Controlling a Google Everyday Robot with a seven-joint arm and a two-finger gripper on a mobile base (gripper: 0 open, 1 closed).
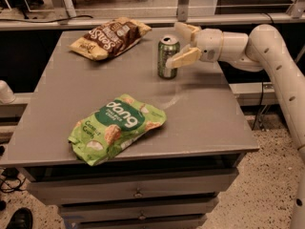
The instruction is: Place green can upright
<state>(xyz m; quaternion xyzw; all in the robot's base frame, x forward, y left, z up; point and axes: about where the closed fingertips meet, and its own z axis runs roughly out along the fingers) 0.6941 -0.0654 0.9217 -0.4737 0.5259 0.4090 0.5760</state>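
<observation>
Currently you have the green can (167, 58) standing upright on the far part of the grey surface (205, 123), a little right of centre, silver lid up. Your gripper (173, 46) reaches in from the right at can height, its fingers (185, 57) spread wide: one past the can's far side, the other at its near right side, and you cannot tell whether it touches. A brown snack bag (109, 35) lies far left; a bright-green snack bag (116, 128) lies near, well apart from the can.
</observation>
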